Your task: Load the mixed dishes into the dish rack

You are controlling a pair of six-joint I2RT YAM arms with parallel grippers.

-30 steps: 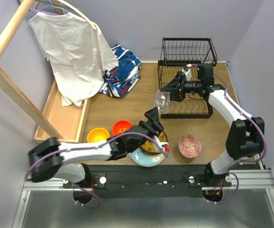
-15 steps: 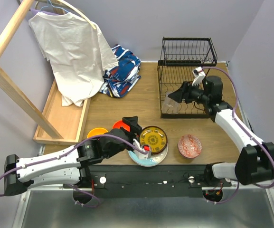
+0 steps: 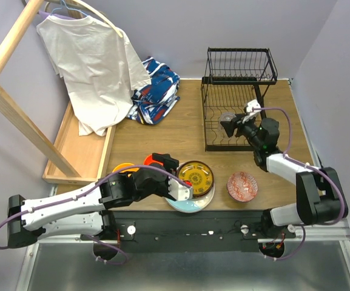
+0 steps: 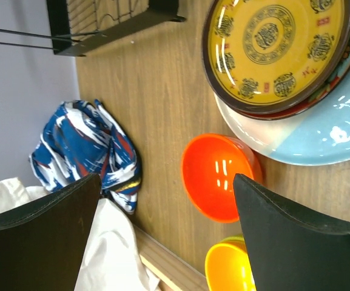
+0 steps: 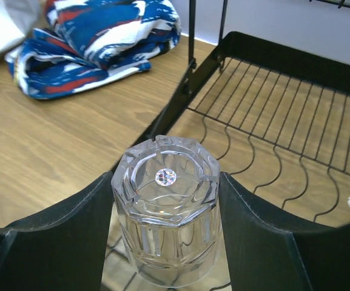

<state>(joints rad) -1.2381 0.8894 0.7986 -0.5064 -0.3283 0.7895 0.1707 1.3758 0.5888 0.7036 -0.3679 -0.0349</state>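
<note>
Now | right gripper (image 5: 165,177): partly closed, fingers pressed to both sides of the upturned clear glass cup (image 5: 165,209), at the left edge of the dish rack (image 5: 296,68) lower tier | left gripper (image 4: 165,182): spread wide, empty, above the orange bowl (image 4: 217,176) beside the yellow-brown plate (image 4: 278,48) on the tabletop (image 4: 162,91)
</note>
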